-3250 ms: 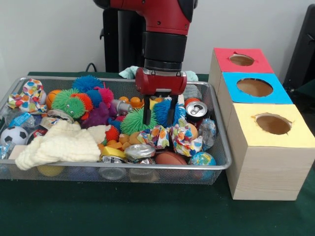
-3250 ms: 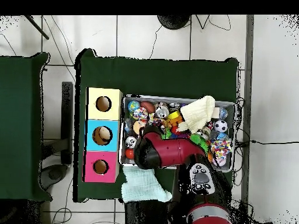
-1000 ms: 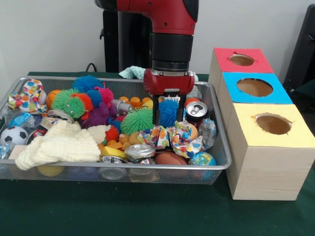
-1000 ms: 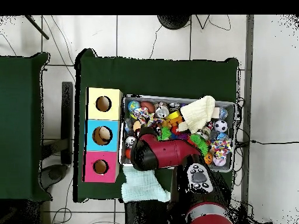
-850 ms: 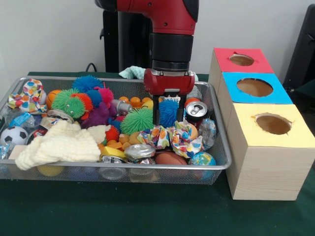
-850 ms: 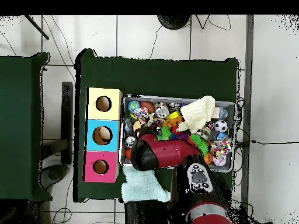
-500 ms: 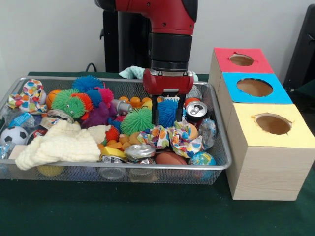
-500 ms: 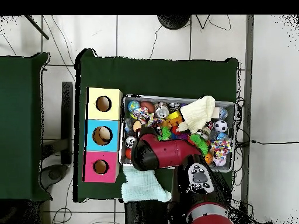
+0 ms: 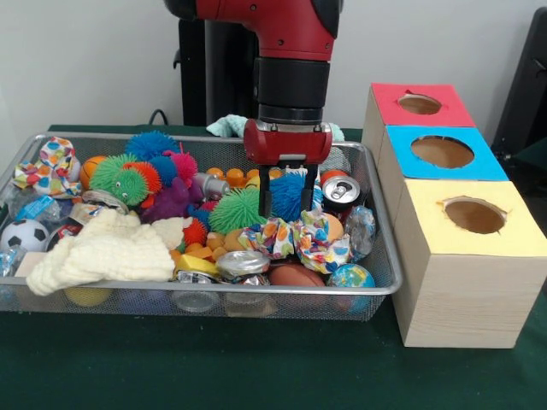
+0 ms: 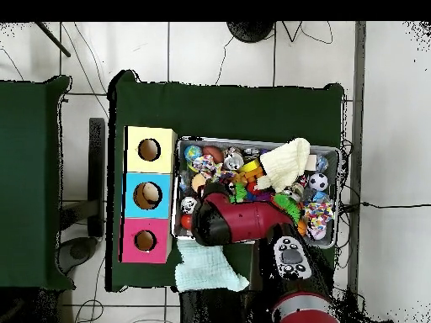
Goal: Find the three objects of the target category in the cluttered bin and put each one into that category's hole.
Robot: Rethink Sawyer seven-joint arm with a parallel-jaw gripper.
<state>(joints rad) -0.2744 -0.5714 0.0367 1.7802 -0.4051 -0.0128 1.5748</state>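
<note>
Front view, read left to right, places taken from the gripper [image 9: 286,203].

Far to its left, at the bin's [image 9: 389,286] end: a patterned cloth bundle [image 9: 49,164] by the far corner, and a small soccer ball [image 9: 23,234] lower and nearer the camera. A cream knitted cloth [image 9: 107,248] lies across the near left half of the heap. Behind it sit a green spiky ball with an orange tuft [image 9: 120,177] and a blue spiky ball [image 9: 151,143] at the far rim, then a pink spiky ball [image 9: 182,165] on a purple one [image 9: 170,202].

Just left of the gripper: a green spiky ball [image 9: 237,210], touching or nearly touching the left finger. In front of that, nearer the camera, a crushed silver can [image 9: 242,263].

Gripper: hangs from the red and black arm [image 9: 286,51] down into the bin's right half. Its two black fingers [image 9: 264,197] stand open at a blue spiky ball [image 9: 289,193], one on either side. The ball rests on the clutter under it. Below and in front, two patterned cloth pieces [image 9: 295,239].

Just right: a red soda can [image 9: 342,191], top up. Lower right, a globe-print ball [image 9: 350,277] against the near mesh wall.

Well right, outside the bin: three wooden boxes in a row, tops red [image 9: 420,104], blue [image 9: 443,152] and yellow [image 9: 473,217], each with a round hole.

Overhead view: arm [image 10: 240,220] covers the gripper; pale green cloth [image 10: 204,266] on the table beside the bin [image 10: 252,141].
</note>
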